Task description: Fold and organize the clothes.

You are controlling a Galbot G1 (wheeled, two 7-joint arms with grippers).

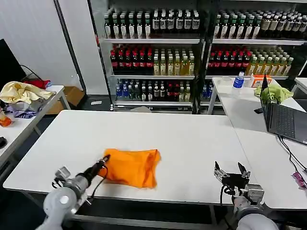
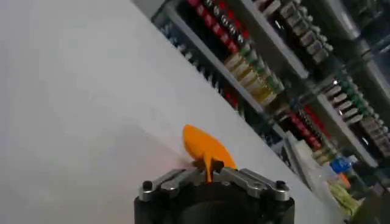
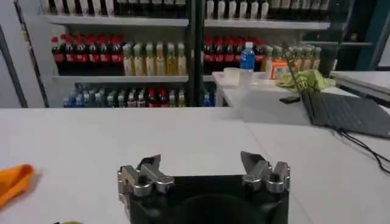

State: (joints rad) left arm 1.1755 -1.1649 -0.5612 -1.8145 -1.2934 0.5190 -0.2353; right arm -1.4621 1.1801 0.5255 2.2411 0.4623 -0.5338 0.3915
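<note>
The clothes are one bright orange T-shirt [image 1: 132,167], lying as a folded bundle near the front of the white table [image 1: 182,139]. My left gripper [image 1: 104,160] is at the bundle's left edge, shut on a fold of the orange cloth. In the left wrist view the pinched orange shirt [image 2: 204,145] rises from between the closed fingers of the left gripper [image 2: 209,165]. My right gripper [image 1: 230,172] hovers open over the table's front right, well apart from the shirt. In the right wrist view the right gripper [image 3: 201,163] holds nothing, and an edge of the orange shirt [image 3: 13,182] shows off to one side.
A second table at the right carries an open laptop [image 1: 283,120], a lime-green cloth [image 1: 273,92], a bottle [image 1: 238,80] and cables. A table at the left holds pale yellow and purple cloths [image 1: 21,96]. Shelves of bottles [image 1: 153,52] stand behind.
</note>
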